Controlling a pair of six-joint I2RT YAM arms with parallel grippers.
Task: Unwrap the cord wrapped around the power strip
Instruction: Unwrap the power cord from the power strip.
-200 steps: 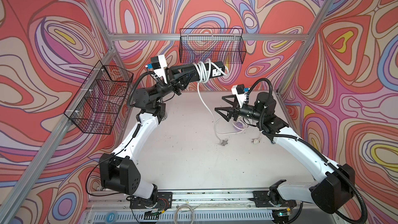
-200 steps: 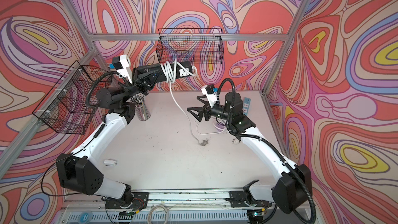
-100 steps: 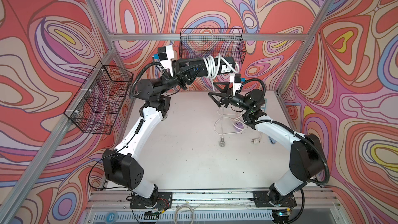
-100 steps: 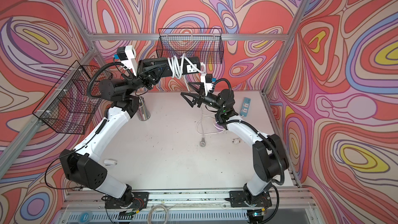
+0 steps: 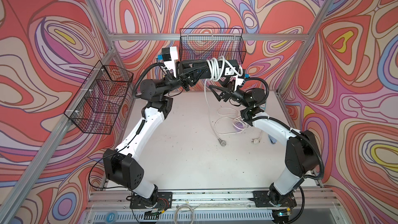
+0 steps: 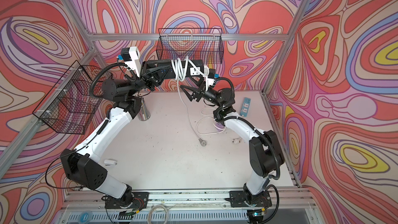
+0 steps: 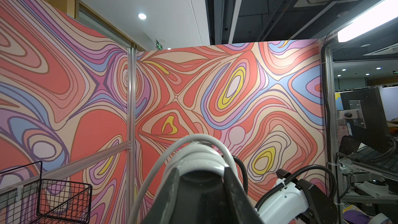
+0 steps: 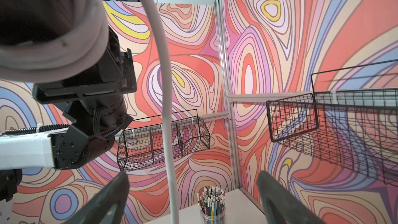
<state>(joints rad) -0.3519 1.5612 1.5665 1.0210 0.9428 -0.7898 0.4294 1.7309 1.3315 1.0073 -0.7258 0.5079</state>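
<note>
left hand [image 5: 190,71] gripping power strip [image 5: 233,63], cord [image 5: 214,70] wrapped

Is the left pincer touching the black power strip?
Touching. In the left wrist view, the fingers of the left pincer press on both sides of the power strip.

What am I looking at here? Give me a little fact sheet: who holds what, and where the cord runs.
Power strip: black, held up in the air
Left gripper: shut on one end of the power strip
Cord: white, several turns around the power strip, one strand hanging down
Plug: lying on the table
Right gripper: open, below the power strip, the hanging strand between its jaws, not gripped
Unwrapping: not finished
</note>
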